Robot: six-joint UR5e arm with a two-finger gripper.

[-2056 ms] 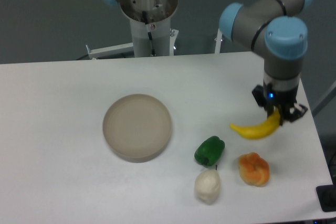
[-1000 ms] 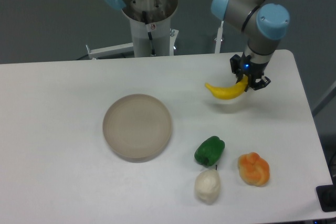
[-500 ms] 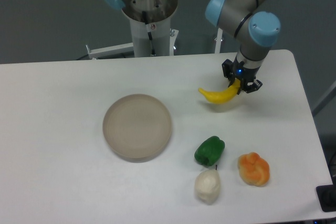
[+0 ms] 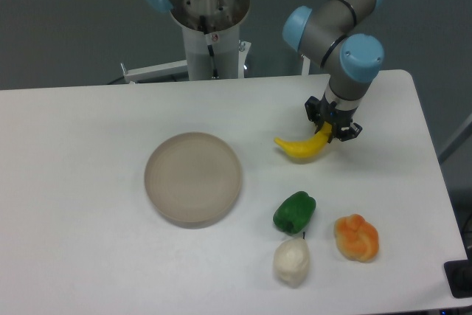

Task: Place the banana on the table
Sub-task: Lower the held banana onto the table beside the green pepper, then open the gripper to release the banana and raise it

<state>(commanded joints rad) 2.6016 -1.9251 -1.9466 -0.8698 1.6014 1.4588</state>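
Claw (image 4: 330, 131) closed on right end of banana (image 4: 302, 147), fruit trailing left and low over worktop (image 4: 88, 182), contact unclear; green pepper (image 4: 294, 212) below-left, orange fruit (image 4: 357, 237) below, plate (image 4: 193, 178) far left.

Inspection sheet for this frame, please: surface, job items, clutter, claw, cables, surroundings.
Surface: white table, rounded corners.
Job's things: banana held by one end in the claw, low over the table right of centre; contact with the table cannot be told.
Clutter: round beige plate, green pepper, white lumpy item, orange fruit.
Grippers: claw shut on the banana.
Cables: dark cable by the pedestal behind the table.
Surroundings: white robot pedestal behind the table, dark grey floor.
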